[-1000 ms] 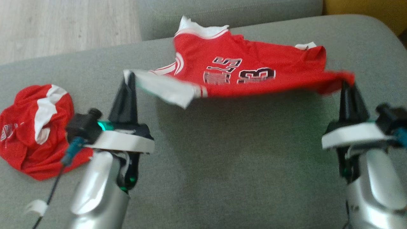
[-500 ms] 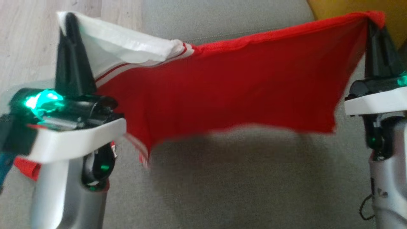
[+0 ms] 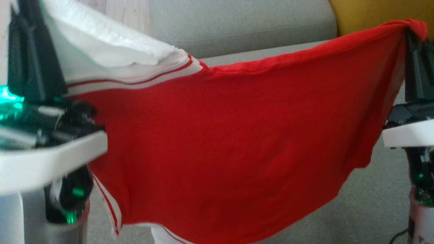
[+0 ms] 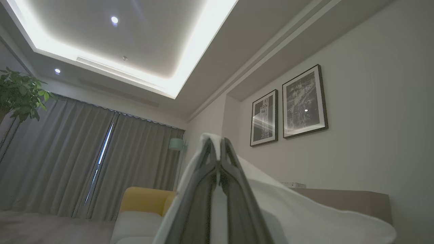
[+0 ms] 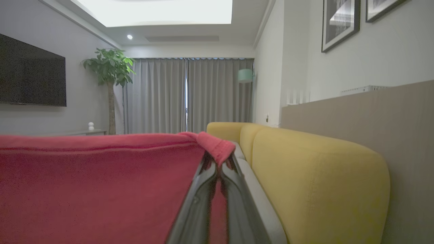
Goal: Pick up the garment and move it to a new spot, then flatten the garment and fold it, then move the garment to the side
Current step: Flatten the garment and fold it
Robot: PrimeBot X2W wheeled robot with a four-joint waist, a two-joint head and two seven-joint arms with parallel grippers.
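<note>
the red mesh jersey with white trim (image 3: 230,142) hangs close in front of the head camera as a wide sheet. its plain red side faces the camera, and its lower edge sags towards the bottom of the head view. a second ago it was stretched low over the grey fabric sofa cushion (image 3: 366,200), with its numbers showing. half a second ago it was already up. now both arms have carried it higher and nearer, so the cloth looks to hang clear of the cushion. that suggests the pick-up is done and the jersey is ready to be carried to a new spot. flattening and folding are not yet begun.

the left gripper (image 3: 26,10) stands at the upper left of the head view. in the left wrist view its fingers (image 4: 234,176) are pressed together, with the white corner of the jersey pinched between them and draped down both sides. the right gripper (image 3: 413,37) holds the far red corner. in the right wrist view (image 5: 218,159) its two fingers are closed on a small fold of red hem that caps the tips. the top edge runs fairly taut between the two grips.

beyond the cloth lie the grey seat back, a strip of pale wooden floor (image 3: 125,10) and a yellow upholstered sofa (image 5: 322,176).
</note>
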